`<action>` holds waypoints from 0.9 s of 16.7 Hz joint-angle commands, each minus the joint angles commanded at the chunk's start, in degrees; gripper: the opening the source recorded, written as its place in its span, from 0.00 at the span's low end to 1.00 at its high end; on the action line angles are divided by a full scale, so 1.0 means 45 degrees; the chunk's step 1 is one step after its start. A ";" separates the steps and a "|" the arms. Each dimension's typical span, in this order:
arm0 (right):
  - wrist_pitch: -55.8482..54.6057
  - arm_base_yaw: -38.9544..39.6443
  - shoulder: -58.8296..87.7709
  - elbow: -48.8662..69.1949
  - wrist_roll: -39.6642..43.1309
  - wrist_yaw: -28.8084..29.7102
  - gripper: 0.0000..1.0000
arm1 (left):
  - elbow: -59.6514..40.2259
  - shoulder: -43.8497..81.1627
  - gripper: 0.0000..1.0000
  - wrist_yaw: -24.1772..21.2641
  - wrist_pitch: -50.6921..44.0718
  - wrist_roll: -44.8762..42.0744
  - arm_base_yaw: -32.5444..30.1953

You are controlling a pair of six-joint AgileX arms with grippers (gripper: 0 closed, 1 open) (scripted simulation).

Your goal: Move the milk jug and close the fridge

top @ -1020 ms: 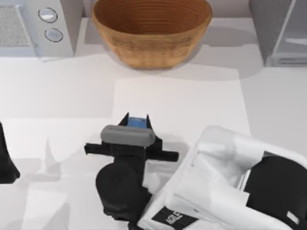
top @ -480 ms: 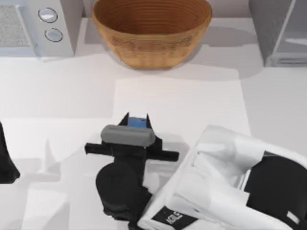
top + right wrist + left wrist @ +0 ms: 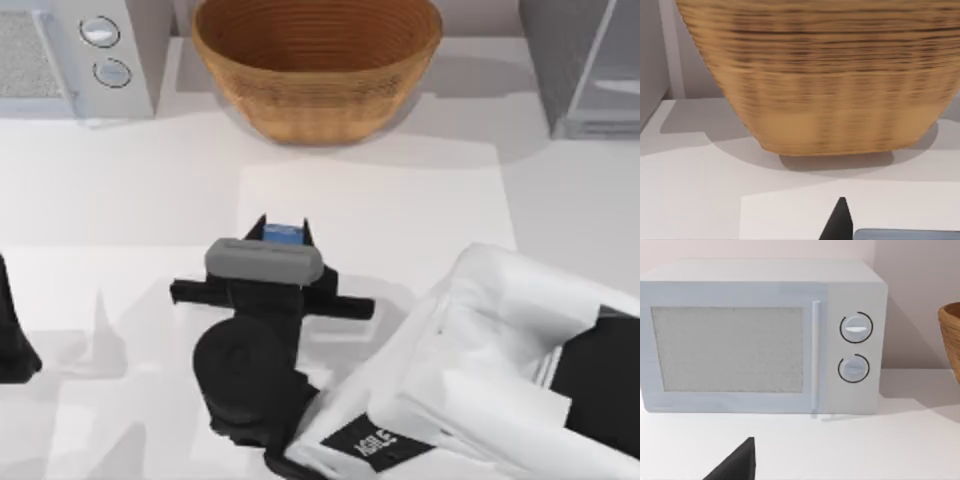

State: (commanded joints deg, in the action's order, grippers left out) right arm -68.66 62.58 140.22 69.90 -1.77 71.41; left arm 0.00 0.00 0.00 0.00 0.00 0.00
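**Milk jug between the right gripper's fingers, mid-table**

The woven brown basket (image 3: 316,62) stands at twelve o'clock on the table (image 3: 130,190); its ribbed inner wall is in sight from above, and nothing can be made out inside it. In the right wrist view the basket (image 3: 815,75) looms just ahead, its base resting on the white surface. At two o'clock stands the fridge (image 3: 585,65) — a grey speckled cabinet with a pale glassy door panel; whether that door is open or shut cannot be told from above. At ten o'clock sits the microwave (image 3: 70,55), and the left wrist view faces its front (image 3: 760,340), with mesh window and two round knobs, its door closed.

The milk jug (image 3: 283,234) lies near the table's centre, at six o'clock from the basket and well apart from it, over a paler sheet (image 3: 400,210) on the tabletop. Just its blue top shows, wedged between the two dark fingertips of the right gripper (image 3: 282,230), which pinch it from either side. The gripper's body and the arm stretch away toward five o'clock.

The left gripper (image 3: 12,340) sits parked at the table's nine o'clock edge — whether its fingers are spread or pressed together I cannot tell.
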 joint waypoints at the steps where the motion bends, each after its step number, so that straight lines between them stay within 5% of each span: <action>1: 0.0017 0.0000 -0.0021 -0.0006 -0.0001 0.0000 0.00 | 0.0000 0.0000 1.00 0.0000 0.0000 0.0000 0.0000; 8: -0.0015 -0.1229 -0.1130 -0.0905 0.0038 -0.1374 0.00 | 0.0000 0.0000 1.00 0.0000 0.0000 0.0000 0.0000; 15: 0.0303 -0.6795 -0.5893 -0.5083 0.0215 -0.7862 0.00 | 0.0000 0.0000 1.00 0.0000 0.0000 0.0000 0.0000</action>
State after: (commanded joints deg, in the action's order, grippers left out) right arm -67.30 32.00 113.70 47.02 -0.80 36.03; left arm 0.00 0.00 0.00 0.00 0.00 0.00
